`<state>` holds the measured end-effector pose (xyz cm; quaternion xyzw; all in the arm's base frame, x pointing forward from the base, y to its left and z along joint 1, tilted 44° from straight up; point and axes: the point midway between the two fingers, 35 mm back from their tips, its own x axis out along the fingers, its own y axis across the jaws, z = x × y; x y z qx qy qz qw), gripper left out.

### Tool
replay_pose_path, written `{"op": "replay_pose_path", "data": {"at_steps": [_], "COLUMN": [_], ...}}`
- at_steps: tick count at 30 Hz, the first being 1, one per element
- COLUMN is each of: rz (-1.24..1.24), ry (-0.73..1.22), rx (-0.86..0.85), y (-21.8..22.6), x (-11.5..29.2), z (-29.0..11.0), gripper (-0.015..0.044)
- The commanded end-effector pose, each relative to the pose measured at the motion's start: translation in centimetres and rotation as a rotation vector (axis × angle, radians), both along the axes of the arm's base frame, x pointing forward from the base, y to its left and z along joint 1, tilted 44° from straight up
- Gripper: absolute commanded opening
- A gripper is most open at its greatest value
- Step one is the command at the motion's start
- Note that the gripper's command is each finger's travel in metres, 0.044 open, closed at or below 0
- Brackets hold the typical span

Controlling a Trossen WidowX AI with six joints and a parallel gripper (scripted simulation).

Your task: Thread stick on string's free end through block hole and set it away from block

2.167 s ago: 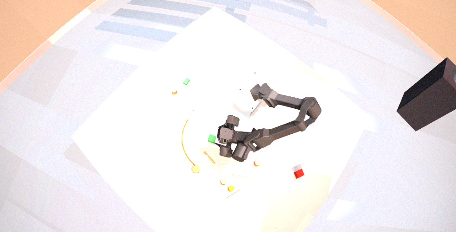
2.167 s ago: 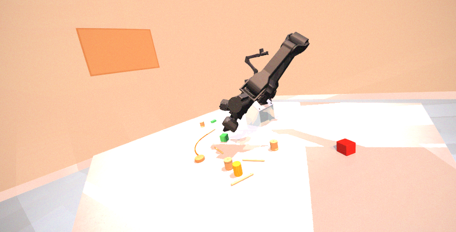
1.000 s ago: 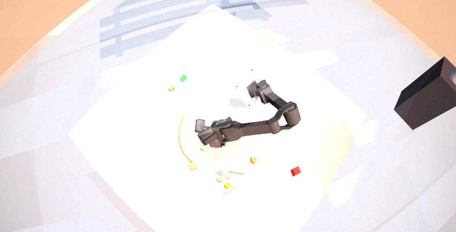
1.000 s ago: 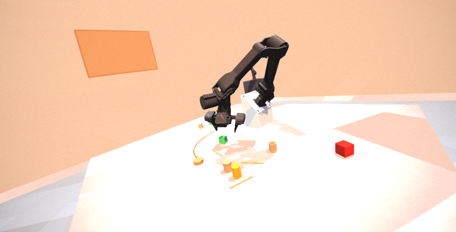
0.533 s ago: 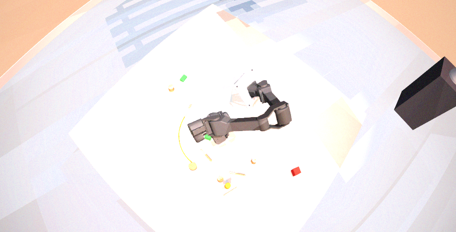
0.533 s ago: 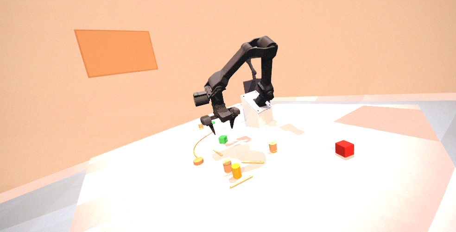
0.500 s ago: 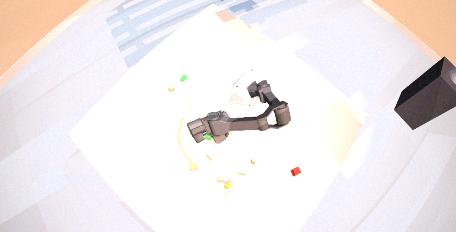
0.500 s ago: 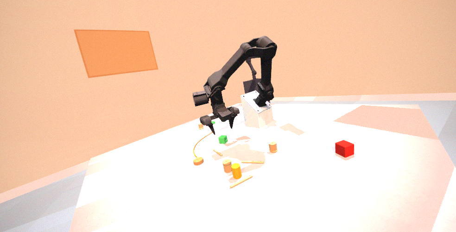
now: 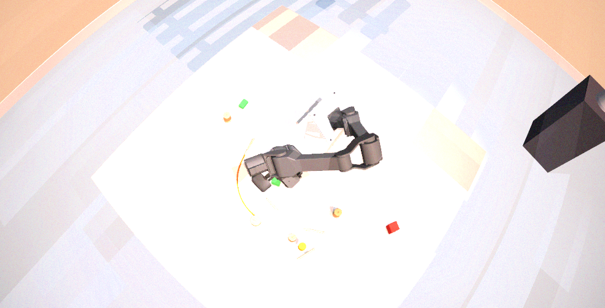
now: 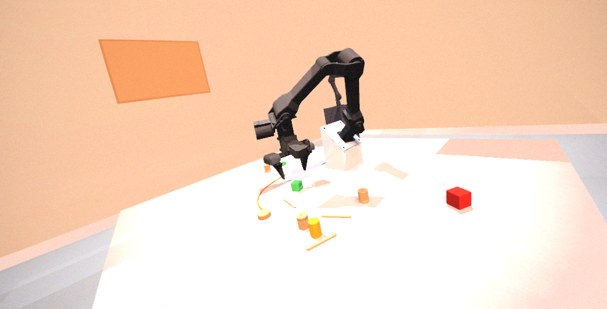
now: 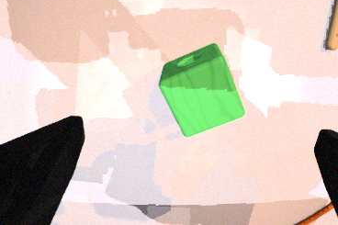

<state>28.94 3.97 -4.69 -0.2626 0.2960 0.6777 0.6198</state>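
Observation:
The green wooden block (image 9: 275, 181) (image 10: 297, 185) (image 11: 202, 91) stands on the table, its hole visible in the upper face in the wrist view. My gripper (image 10: 293, 174) (image 11: 202, 135) is open and empty, pointing down above the block, one finger towards each side of it. The round wooden button (image 9: 255, 221) (image 10: 263, 214) lies in front of the block. The orange string (image 9: 237, 179) (image 10: 258, 198) (image 11: 317, 215) curves from it past the block's left side. The thin stick (image 9: 250, 144) at its free end lies behind and left; a finger partly covers it in the exterior view.
Loose sticks (image 9: 315, 230) (image 10: 335, 216) (image 11: 333, 28) lie in front of the block, one close to it. A yellow cylinder (image 9: 302, 246) (image 10: 314, 227), wooden cylinders (image 9: 337, 213) (image 10: 363, 195) and a red cube (image 9: 393, 227) (image 10: 458, 198) stand further off. A small green piece (image 9: 243, 103) lies at the back.

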Motion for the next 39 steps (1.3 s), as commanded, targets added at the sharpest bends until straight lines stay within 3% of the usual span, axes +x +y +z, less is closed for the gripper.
{"op": "replay_pose_path", "data": {"at_steps": [1,2,10,19,28,39], "rz": [0.001,0.000,0.000,0.000,0.000,0.000], "ry": [-0.004,0.000,0.000,0.000,0.000,0.000], "rx": [0.002,0.000,0.000,0.000,0.000,0.000], "y": [-0.01,0.00,0.00,0.00,0.00,0.00], "x": [0.10,0.00,0.00,0.00,0.01,0.01], "z": [0.06,0.00,0.00,0.00,0.00,0.00], "gripper": [0.0440,0.0440,0.0245,0.0245,0.0008,0.0000]}}
